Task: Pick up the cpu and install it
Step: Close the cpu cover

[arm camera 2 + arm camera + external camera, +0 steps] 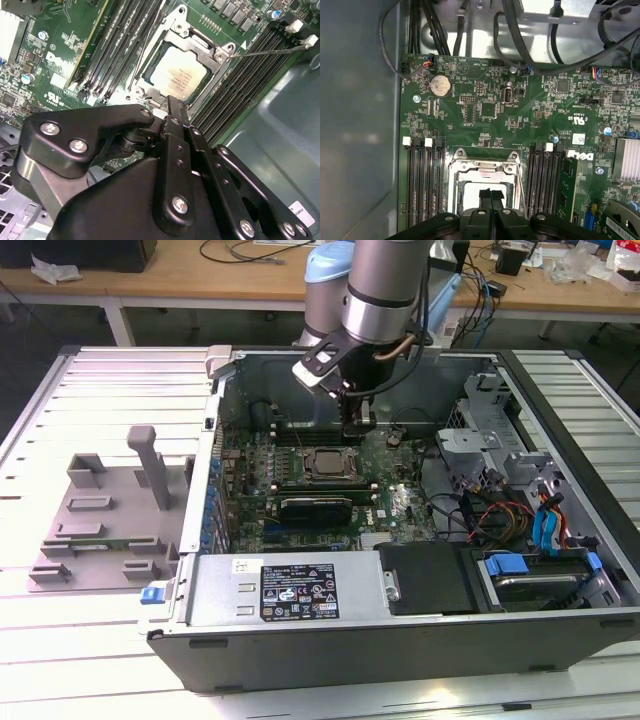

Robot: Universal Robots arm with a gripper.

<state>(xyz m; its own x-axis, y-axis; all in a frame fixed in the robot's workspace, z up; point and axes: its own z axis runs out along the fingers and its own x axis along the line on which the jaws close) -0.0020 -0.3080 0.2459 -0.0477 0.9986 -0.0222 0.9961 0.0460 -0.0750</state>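
Observation:
The cpu (pixel 179 75), a square chip with a silvery-grey top plate, lies flat inside the metal socket frame (pixel 200 42) on the green motherboard. In the exterior view the cpu (pixel 325 462) sits mid-board in the open computer case. My gripper (pixel 358 426) hangs just above the board, a little behind the socket and toward the exterior view's right. In both wrist views the two black fingers are pressed together with nothing between them, and the gripper (pixel 171 104) ends at the socket frame's edge. In the first wrist view the gripper (pixel 491 194) covers part of the cpu (pixel 470 196).
Black memory slots (pixel 425 180) flank the socket on both sides. A long black-finned card (pixel 315 508) lies in front of it. Cable bundles (pixel 500 515) and drive bays fill the case's right side. A grey fixture (pixel 110 510) stands on the slatted table at the exterior view's left.

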